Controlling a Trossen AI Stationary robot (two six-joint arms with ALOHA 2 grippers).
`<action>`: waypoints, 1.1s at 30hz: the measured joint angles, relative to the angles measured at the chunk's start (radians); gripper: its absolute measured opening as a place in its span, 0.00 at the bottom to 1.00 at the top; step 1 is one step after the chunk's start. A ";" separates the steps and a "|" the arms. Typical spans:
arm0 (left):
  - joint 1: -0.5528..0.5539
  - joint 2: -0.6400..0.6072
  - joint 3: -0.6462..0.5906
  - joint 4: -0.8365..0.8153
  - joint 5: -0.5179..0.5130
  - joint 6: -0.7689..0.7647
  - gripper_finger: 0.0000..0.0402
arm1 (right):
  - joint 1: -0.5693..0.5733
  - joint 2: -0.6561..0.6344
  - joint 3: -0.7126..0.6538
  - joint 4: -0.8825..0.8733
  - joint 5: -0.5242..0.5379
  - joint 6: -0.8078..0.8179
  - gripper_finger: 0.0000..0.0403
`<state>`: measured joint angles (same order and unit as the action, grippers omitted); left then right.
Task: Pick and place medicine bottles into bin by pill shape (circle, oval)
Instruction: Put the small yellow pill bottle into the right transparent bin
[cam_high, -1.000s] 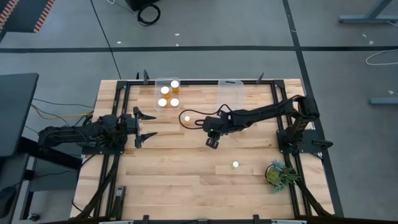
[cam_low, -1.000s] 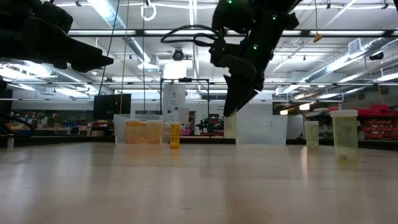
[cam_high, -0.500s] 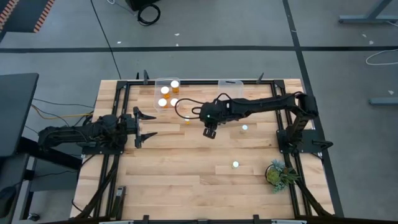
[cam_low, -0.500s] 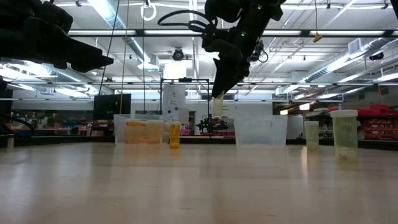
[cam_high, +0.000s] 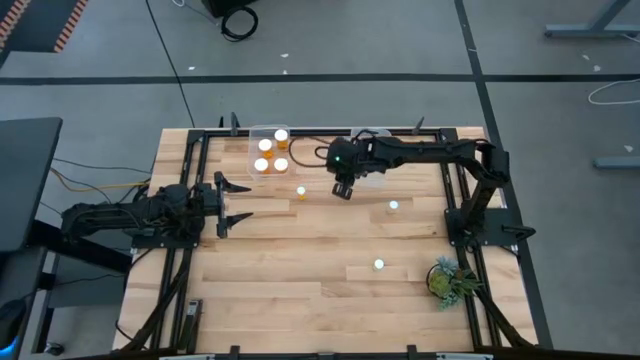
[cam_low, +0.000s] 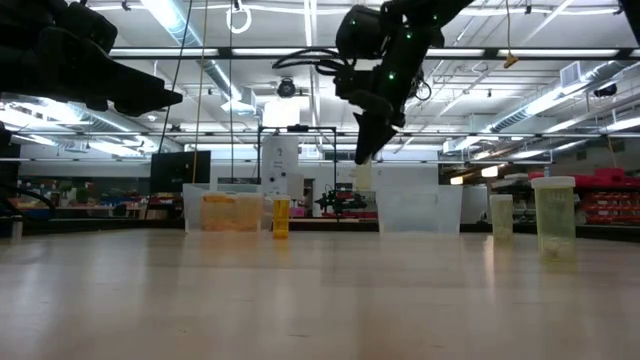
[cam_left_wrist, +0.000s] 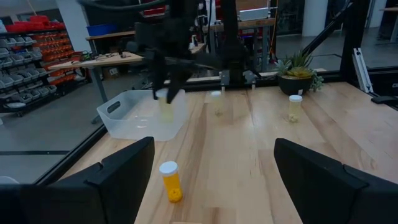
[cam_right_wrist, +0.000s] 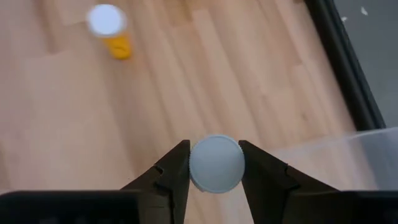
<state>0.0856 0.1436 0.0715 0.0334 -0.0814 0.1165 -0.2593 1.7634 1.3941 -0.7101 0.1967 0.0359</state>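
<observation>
My right gripper is shut on a small pale bottle with a white cap, held in the air beside the right clear tub. An amber bottle stands on its base on the table nearby; it also shows in the right wrist view. Two more white-capped bottles stand on the table. The left clear tub holds four bottles. My left gripper is open and empty at the table's left. My right gripper pinches the bottle by the two sides of its round white cap, one finger on each side. The fingers come from above, pointing down. The bottle hangs upright below the fingers, lifted clear of the table.
A small green potted plant stands at the table's near right corner. Black frame rails run along the table's sides. Bare wood lies between the two arms and toward the near edge.
My right gripper has carried the bottle from the table's middle toward the far edge, up to the right tub, staying shut on it and clear of the table. One standing bottle that the arm covered has come into view.
</observation>
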 joint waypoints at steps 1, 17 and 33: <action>0.000 0.000 0.000 0.000 0.000 0.000 0.85 | -0.014 0.000 0.000 0.000 0.000 -0.007 0.34; 0.000 0.000 0.000 0.000 0.000 0.000 0.85 | -0.177 0.000 0.000 0.003 0.000 -0.131 0.34; 0.000 0.000 0.000 0.000 0.000 0.000 0.85 | -0.329 0.000 0.000 0.010 -0.012 -0.154 0.34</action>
<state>0.0853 0.1440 0.0715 0.0334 -0.0814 0.1162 -0.5886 1.7634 1.3945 -0.7001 0.1848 -0.1177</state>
